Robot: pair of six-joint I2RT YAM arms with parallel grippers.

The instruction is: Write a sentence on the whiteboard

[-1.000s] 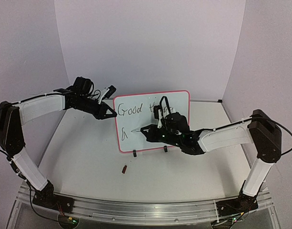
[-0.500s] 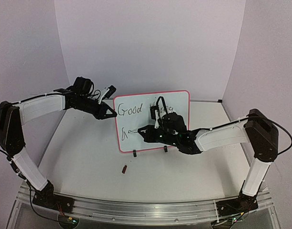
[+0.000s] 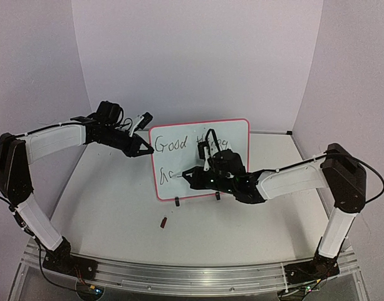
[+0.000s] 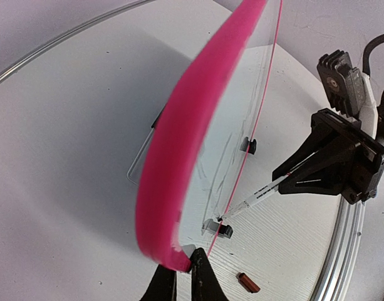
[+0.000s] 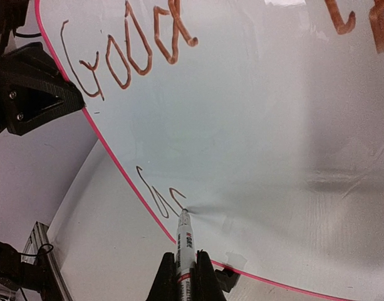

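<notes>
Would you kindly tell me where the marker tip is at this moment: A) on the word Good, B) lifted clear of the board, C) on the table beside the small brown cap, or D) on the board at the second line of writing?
D: in the right wrist view the marker, held in the right gripper, has its tip on the whiteboard at the end of the short lower strokes, below Good.

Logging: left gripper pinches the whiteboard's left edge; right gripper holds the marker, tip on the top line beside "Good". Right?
Not quite. The right wrist view shows the marker tip on the second line, low near the whiteboard left edge, below "Good". The left gripper does pinch that edge and the right gripper holds the marker.
</notes>
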